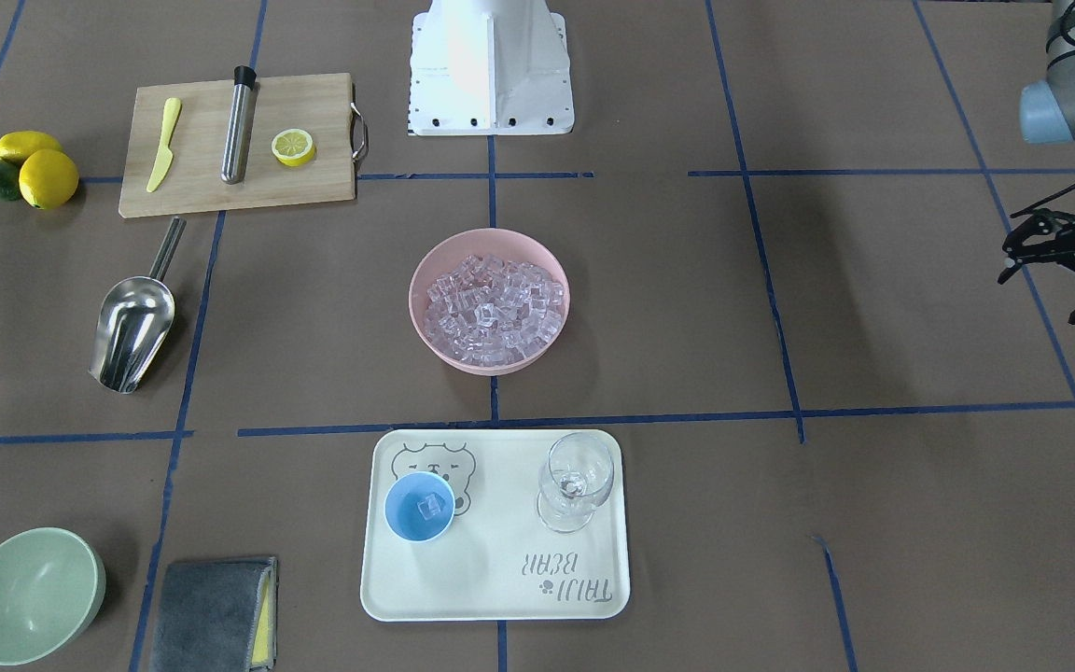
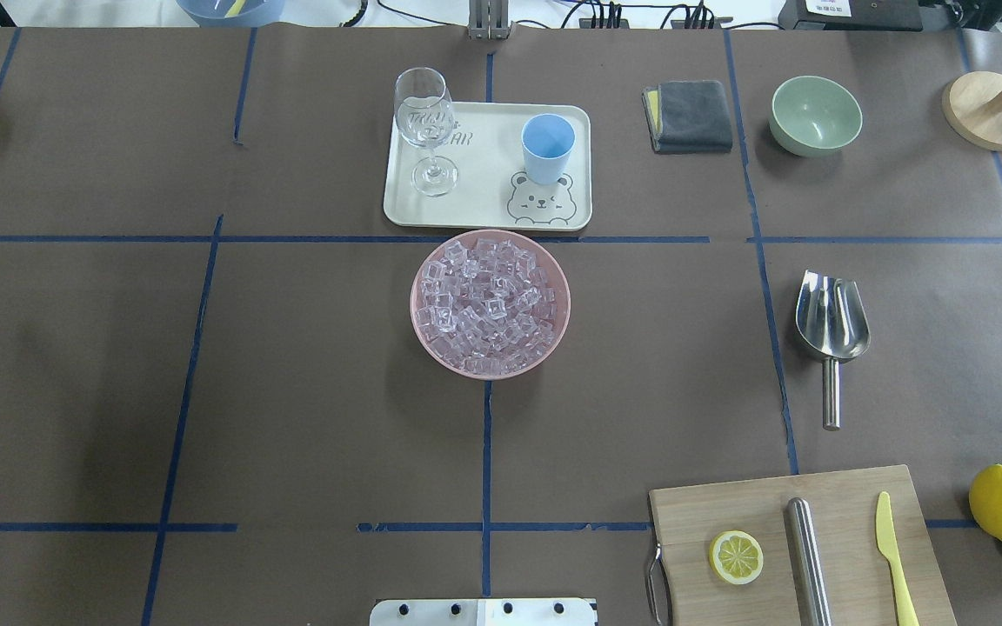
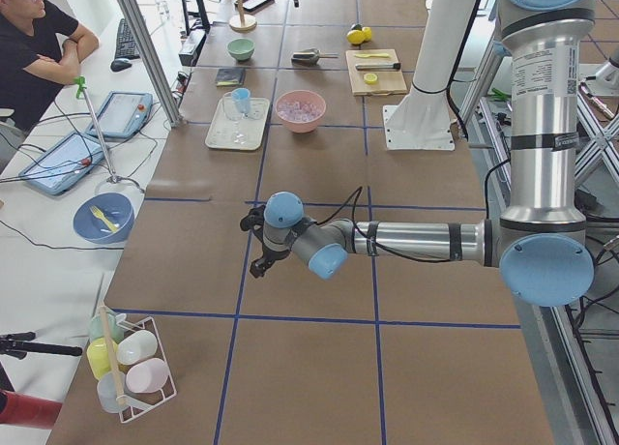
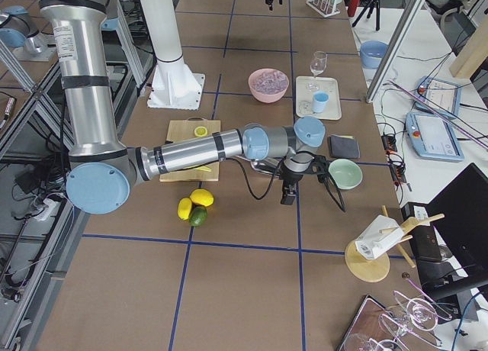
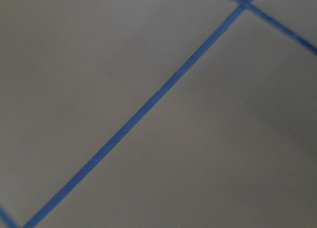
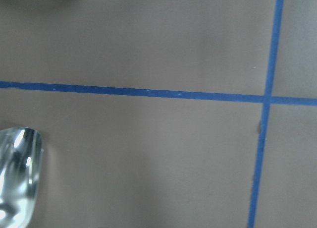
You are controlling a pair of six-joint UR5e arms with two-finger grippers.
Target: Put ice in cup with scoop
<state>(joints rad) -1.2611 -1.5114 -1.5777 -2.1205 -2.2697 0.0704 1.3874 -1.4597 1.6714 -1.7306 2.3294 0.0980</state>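
Observation:
The ice (image 1: 491, 303) is a heap of clear cubes in a pink bowl (image 2: 421, 326) at the table's middle. The light-blue cup (image 1: 418, 506) stands on a cream tray (image 1: 500, 597) and holds one cube; it also shows in the overhead view (image 2: 547, 148). The steel scoop (image 1: 132, 331) lies free on the table, also seen from overhead (image 2: 831, 317), and its trough edge shows in the right wrist view (image 6: 15, 178). My left gripper (image 1: 1046, 294) hovers open and empty, far from the bowl. My right gripper (image 4: 288, 192) hangs near the scoop; it is open and empty.
A clear stemmed glass (image 1: 575, 485) stands on the tray. A cutting board (image 1: 239, 196) carries a yellow knife, a steel cylinder (image 1: 238, 126) and a lemon half. Lemons (image 1: 48, 177), a pale-green bowl (image 1: 29, 597) and a grey cloth (image 1: 211, 616) lie on the right arm's side.

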